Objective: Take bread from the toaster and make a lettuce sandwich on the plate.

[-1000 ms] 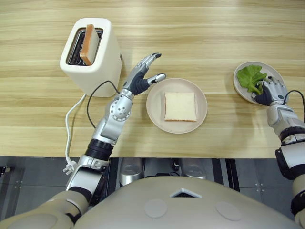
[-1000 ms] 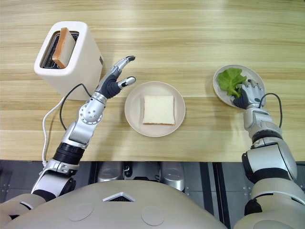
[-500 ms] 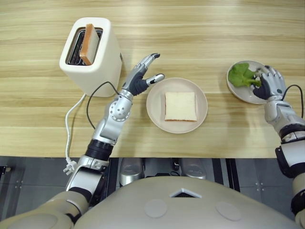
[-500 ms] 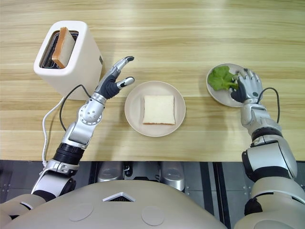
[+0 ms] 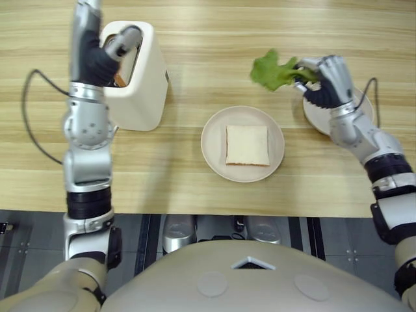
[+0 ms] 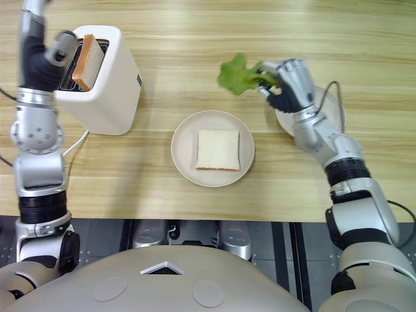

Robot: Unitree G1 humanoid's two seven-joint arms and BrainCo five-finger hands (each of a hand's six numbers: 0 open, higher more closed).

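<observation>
Lettuce leaf (image 5: 274,69) is pinched in right hand (image 5: 325,81) and held aloft beside small dish (image 6: 284,122) — leaf's long axis trails from hand toward robot's left. Plate (image 5: 214,148) with bread slice (image 5: 247,144) is set nearer robot and left of that hand; leaf is offset beyond plate's far-right rim, not over bread. Left hand (image 5: 97,58) is seen at toaster (image 5: 146,84) top, beside second slice (image 6: 88,62) upright in slot — nothing is gripped.
</observation>
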